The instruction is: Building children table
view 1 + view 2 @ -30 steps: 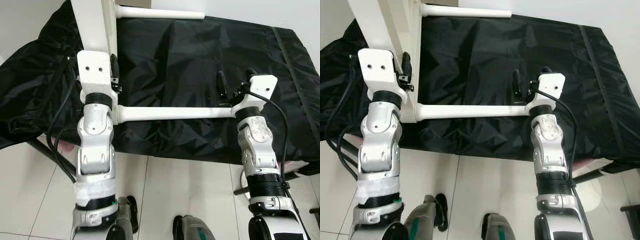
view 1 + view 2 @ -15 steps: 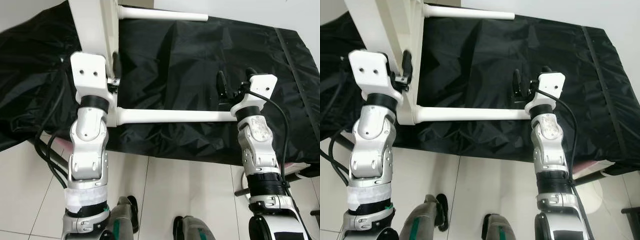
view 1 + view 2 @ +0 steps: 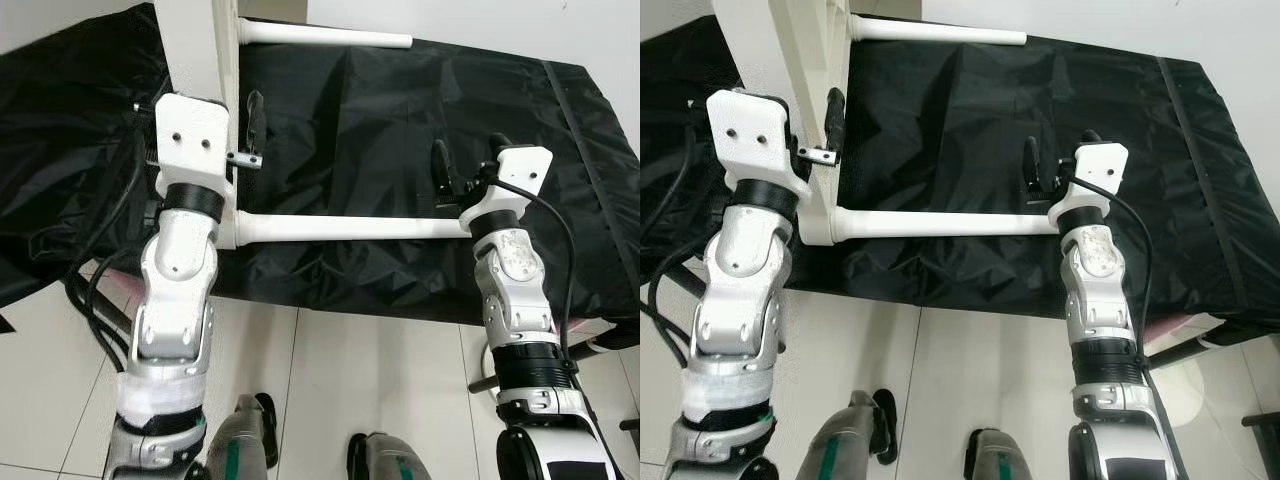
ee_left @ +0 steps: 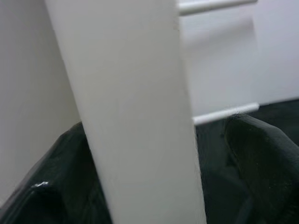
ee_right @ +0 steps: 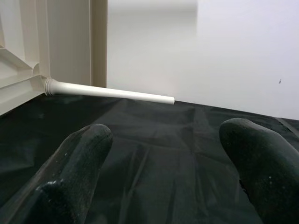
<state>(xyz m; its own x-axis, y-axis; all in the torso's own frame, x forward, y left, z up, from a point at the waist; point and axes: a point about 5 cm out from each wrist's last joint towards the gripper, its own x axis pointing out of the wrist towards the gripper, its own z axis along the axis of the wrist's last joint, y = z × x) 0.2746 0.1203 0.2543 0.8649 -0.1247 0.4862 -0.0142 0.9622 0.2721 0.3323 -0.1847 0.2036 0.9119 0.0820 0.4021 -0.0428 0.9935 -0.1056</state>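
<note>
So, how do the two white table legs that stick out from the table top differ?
The near leg lies low over the black cover, its free end at the right gripper; the far leg ends free, with no gripper near. The near leg joins the table top beside the left gripper. Both are plain white rods.

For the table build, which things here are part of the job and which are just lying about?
Part of the job:
- white tabletop panel, on edge, left gripper at it
- near table leg, attached, right gripper open at its free end
- far table leg, attached

Just lying about:
- black cover sheet under the work
- tiled floor
</note>
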